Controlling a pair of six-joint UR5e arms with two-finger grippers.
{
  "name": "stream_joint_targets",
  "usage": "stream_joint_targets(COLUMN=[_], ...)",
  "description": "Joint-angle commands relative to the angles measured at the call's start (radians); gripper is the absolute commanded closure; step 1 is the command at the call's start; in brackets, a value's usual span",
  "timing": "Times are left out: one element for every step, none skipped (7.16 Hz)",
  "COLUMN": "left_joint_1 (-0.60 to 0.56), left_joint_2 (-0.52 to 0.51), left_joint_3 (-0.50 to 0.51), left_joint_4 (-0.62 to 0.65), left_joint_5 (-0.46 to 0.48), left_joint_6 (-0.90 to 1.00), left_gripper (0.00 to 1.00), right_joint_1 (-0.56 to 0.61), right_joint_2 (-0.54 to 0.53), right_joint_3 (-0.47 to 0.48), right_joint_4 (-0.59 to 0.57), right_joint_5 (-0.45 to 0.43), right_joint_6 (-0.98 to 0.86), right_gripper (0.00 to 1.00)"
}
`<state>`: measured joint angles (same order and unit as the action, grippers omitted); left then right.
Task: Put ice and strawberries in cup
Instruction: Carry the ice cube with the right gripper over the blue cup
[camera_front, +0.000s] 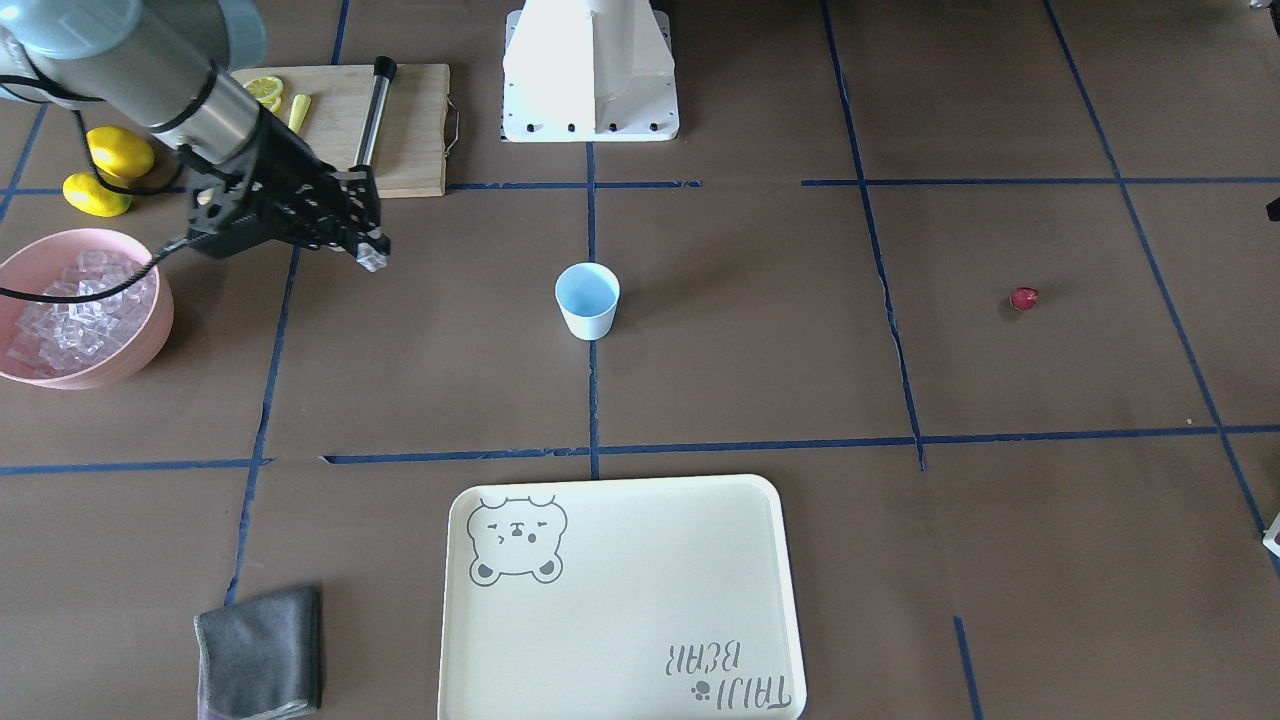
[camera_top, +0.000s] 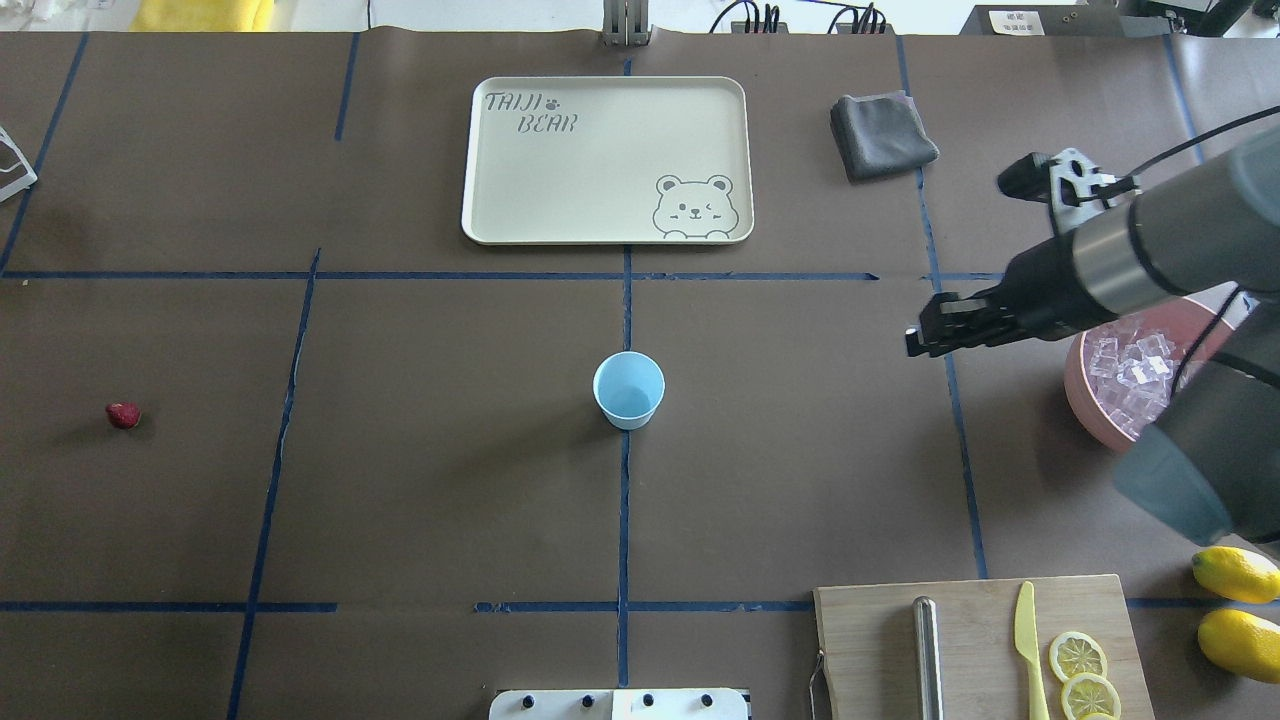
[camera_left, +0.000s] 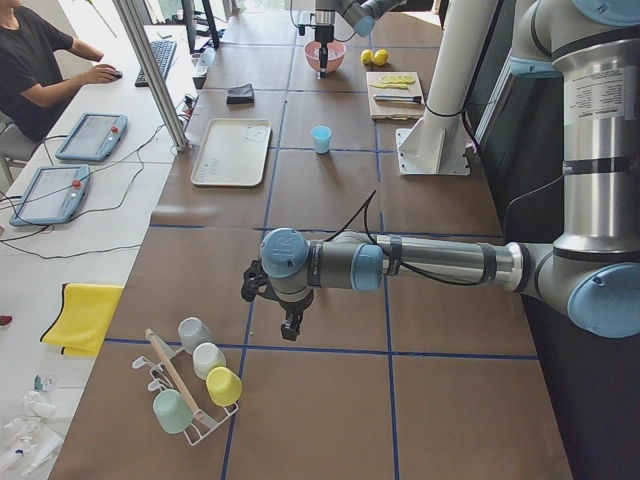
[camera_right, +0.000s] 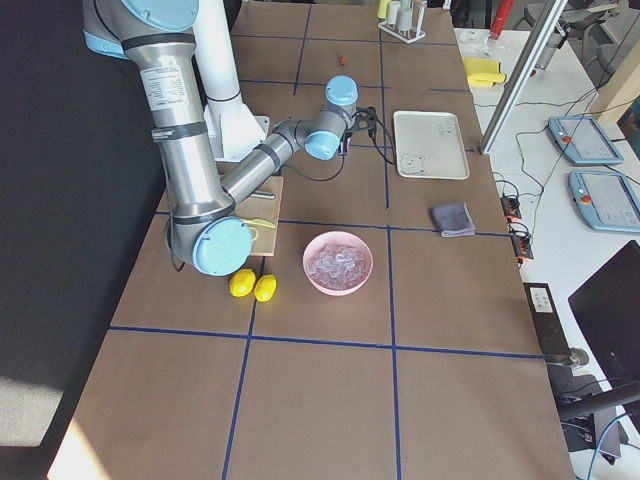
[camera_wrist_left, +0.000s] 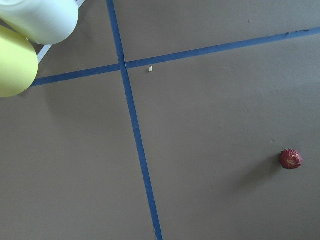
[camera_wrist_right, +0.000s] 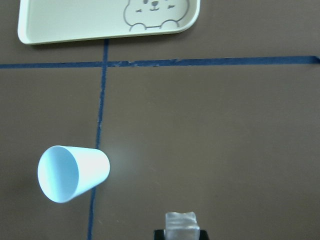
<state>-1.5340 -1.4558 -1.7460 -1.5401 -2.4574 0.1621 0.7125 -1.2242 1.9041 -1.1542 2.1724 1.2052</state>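
the right gripper is pinched narrow on one ice cube, which shows as a glassy block between the jaws at the bottom edge of the right wrist view. the cube hangs clear of the table, between the pink bowl at the left edge of the front-facing frame and the cup at its centre. it matches the heap of ice in that bowl, so i judge this to be the carry toward the cup. the cup stands upright on a blue tape line, open-mouthed and apparently empty, apart from everything else, which leaves free room to come in from above.

the right arm enters at the upper left of the front-facing frame, forearm slanting down, fingers aimed toward the cup but not yet over it. in the wrist view the cup sits at lower left, well apart from the cube.

the strawberry lies alone at the right of that frame, far from the cup. the left gripper points down from a low, outstretched arm near a rack of cups. i cannot tell whether it is wide or closed.
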Motion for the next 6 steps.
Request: stream_joint_targets(left_joint_1=[0.000,0.000,0.000,0.000,0.000,0.000], left_joint_2=[0.002,0.002,0.000,0.002,0.002,0.002], left_joint_3=[-0.004,-0.006,-0.004,-0.006,-0.006,-0.007], left_joint_4=[0.000,0.000,0.000,0.000,0.000,0.000], left_joint_5=[0.000,0.000,0.000,0.000,0.000,0.000], left_joint_6=[-0.001,-0.003,-0.003,-0.003,-0.003,-0.003], left_gripper=[0.00,0.00,0.00,0.00,0.00,0.00], right_joint_1=[-0.141,-0.177,-0.192,-0.197,-0.197,-0.197], right_joint_2=[0.280,0.345,0.363,0.362,0.348,0.335], right_joint_3=[-0.235,-0.300,-0.307,-0.307,-0.306,-0.300], right_joint_4=[0.005,0.007,0.007,0.007,0.008,0.008], right_joint_5=[-0.177,-0.257,-0.267,-0.267,-0.264,-0.258], right_joint_6=[0.164,0.197,0.209,0.215,0.212,0.212], right_gripper=[0.96,0.96,0.96,0.95,0.92,0.90])
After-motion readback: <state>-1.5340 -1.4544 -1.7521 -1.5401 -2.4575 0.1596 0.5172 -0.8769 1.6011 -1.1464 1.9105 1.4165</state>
